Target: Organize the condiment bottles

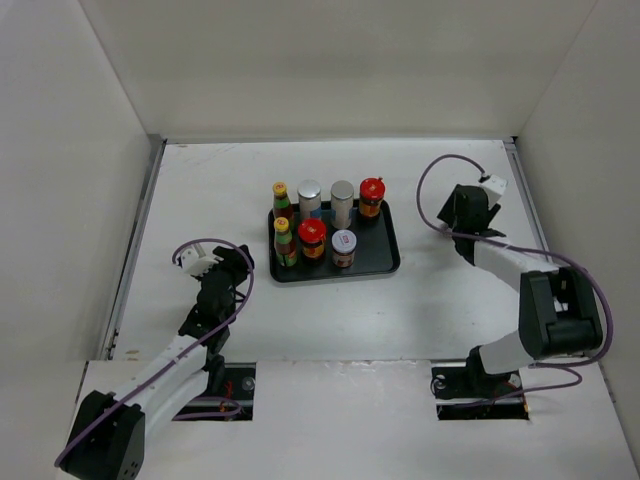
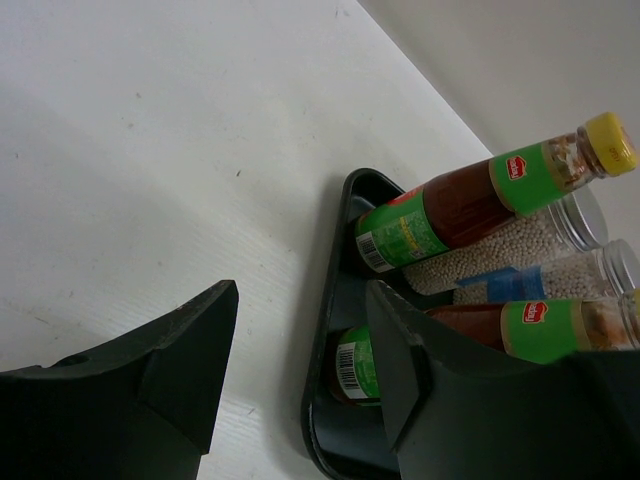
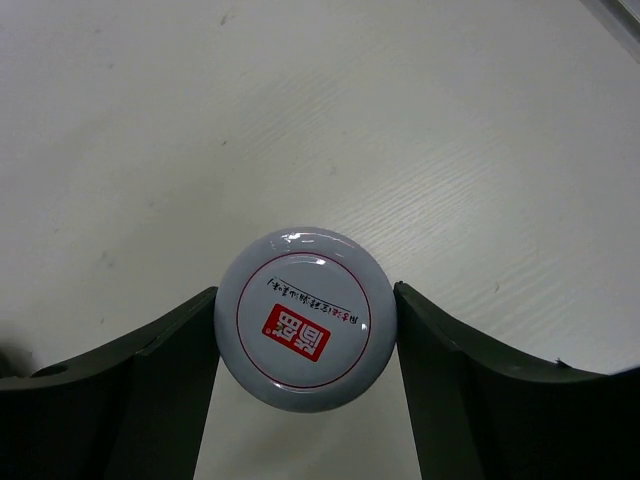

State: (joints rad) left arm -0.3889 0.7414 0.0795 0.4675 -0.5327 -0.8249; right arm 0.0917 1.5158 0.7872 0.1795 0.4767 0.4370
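A black tray (image 1: pixel 386 262) holds several condiment bottles: two yellow-capped sauce bottles (image 1: pixel 279 192) (image 1: pixel 284 232), two silver-lidded shakers (image 1: pixel 309 190) (image 1: pixel 342 192), two red-lidded jars (image 1: pixel 372 188) (image 1: pixel 312 233) and a white-lidded jar (image 1: pixel 343 241). My right gripper (image 1: pixel 464 213) is right of the tray, shut on another jar with a white printed lid (image 3: pixel 302 318); that jar is hidden in the top view. My left gripper (image 1: pixel 237 268) is open and empty left of the tray. In the left wrist view (image 2: pixel 300 305) it faces the tray's corner (image 2: pixel 325 400) and the sauce bottles (image 2: pixel 470 195).
White walls enclose the table on the left, back and right. The tray has a free spot at its front right (image 1: pixel 375 250). The right arm's elbow (image 1: pixel 555 310) rises at the right side.
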